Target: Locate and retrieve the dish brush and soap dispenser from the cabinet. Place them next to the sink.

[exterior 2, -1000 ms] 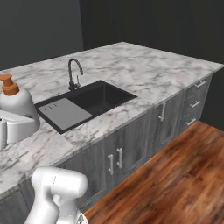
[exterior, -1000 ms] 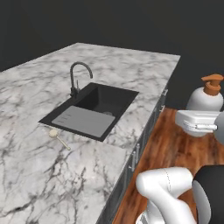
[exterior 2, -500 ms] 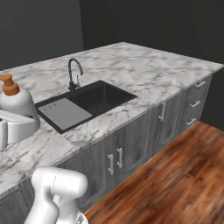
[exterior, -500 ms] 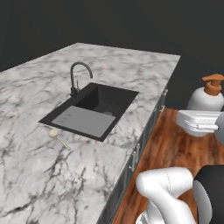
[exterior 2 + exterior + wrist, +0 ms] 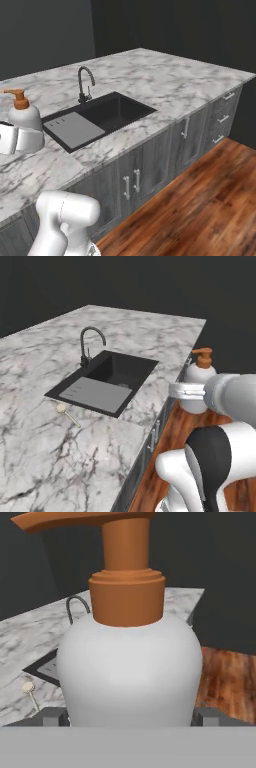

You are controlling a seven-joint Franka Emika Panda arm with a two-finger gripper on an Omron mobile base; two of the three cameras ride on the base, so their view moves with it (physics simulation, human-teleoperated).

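Observation:
The soap dispenser (image 5: 199, 378) (image 5: 24, 117), a white rounded bottle with an orange pump, hangs upright in the air at the counter's front edge. My gripper (image 5: 187, 391) (image 5: 17, 137) is shut on its lower body. In the hand view the soap dispenser (image 5: 130, 667) sits close up between the fingertips (image 5: 55, 717). The dish brush (image 5: 62, 408) (image 5: 27, 687) lies on the marble just beside the grey draining end of the black sink (image 5: 122, 368) (image 5: 115, 107). The cabinet is under the counter.
A black gooseneck faucet (image 5: 90, 341) (image 5: 85, 82) stands behind the basin. White marble counter (image 5: 75, 456) spreads all round the sink. Grey drawers and doors (image 5: 150, 165) line the counter front above a wooden floor (image 5: 200, 200).
The arm has carried the soap dispenser from over the floor in toward the counter edge and the sink. The brush and the base have stayed put.

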